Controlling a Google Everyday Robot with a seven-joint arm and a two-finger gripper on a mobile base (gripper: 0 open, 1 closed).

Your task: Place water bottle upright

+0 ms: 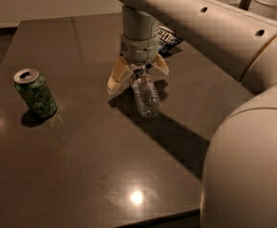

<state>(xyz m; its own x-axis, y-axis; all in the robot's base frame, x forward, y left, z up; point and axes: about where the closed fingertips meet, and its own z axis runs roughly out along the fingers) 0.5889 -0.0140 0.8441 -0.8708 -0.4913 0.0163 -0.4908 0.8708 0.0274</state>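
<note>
- The pale arm (209,27) sweeps in from the upper right of the frame, and its thick near segment fills the whole lower right corner.
- The wrist points straight down over the middle of the dark table (81,165).
- The gripper (137,79) hangs just above centre, a little toward the far side of the table.
- There is plenty of bare table in front of the gripper, running to the near edge at the bottom of the frame.
- More open surface stretches left toward the green can (35,93), which stands upright well apart at the left.
- Behind the gripper, near the far right edge, a blue and white snack bag (167,36) lies partly hidden by the wrist.
- The arm's shadow runs from the gripper toward the lower right.
- The fingers (116,78) are splayed wide, one down to the left and the other up to the right.
- The water bottle (146,96) sits between them with its top tucked up where the fingers meet, and its clear ribbed body leans toward the lower right.
- Neither finger presses the bottle's sides.
- Whether its base rests on the table, I cannot tell.
</note>
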